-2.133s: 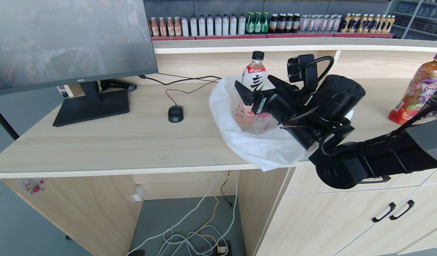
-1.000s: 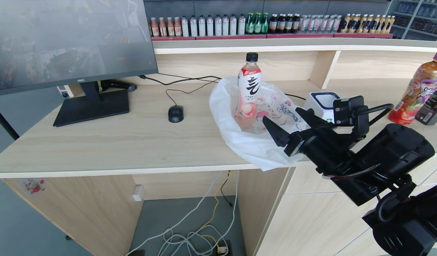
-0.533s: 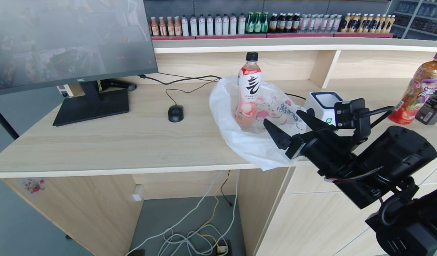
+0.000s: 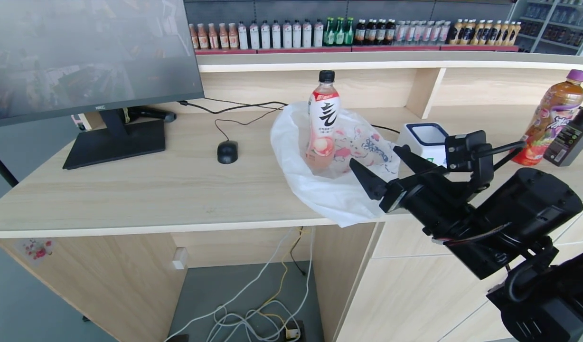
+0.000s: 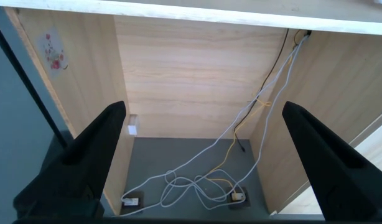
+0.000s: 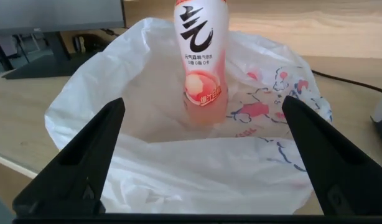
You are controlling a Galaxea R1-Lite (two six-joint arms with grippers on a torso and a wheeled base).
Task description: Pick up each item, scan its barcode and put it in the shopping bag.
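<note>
Peach drink bottle (image 4: 322, 124): upright inside shopping bag (image 4: 315, 190); right gripper (image 4: 375, 156) just outside bag's near rim, jaws apart and empty; likely next, fetch brown bottle (image 4: 550, 121) well right of bag, gripping mid-body, barcode left uncovered.

Left tool (image 5: 203, 106), right tool (image 4: 375, 155) spread wide.

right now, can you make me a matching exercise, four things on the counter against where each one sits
Things:
1. pink bottle
2. mouse
3. scanner
4. purple-capped bottle

Places:
a. between the monitor stand and the shopping bag
b. next to the small dark bottle
c. upright inside the shopping bag
d. just right of the shopping bag

Pairs: 1-c, 2-a, 3-d, 4-b
</note>
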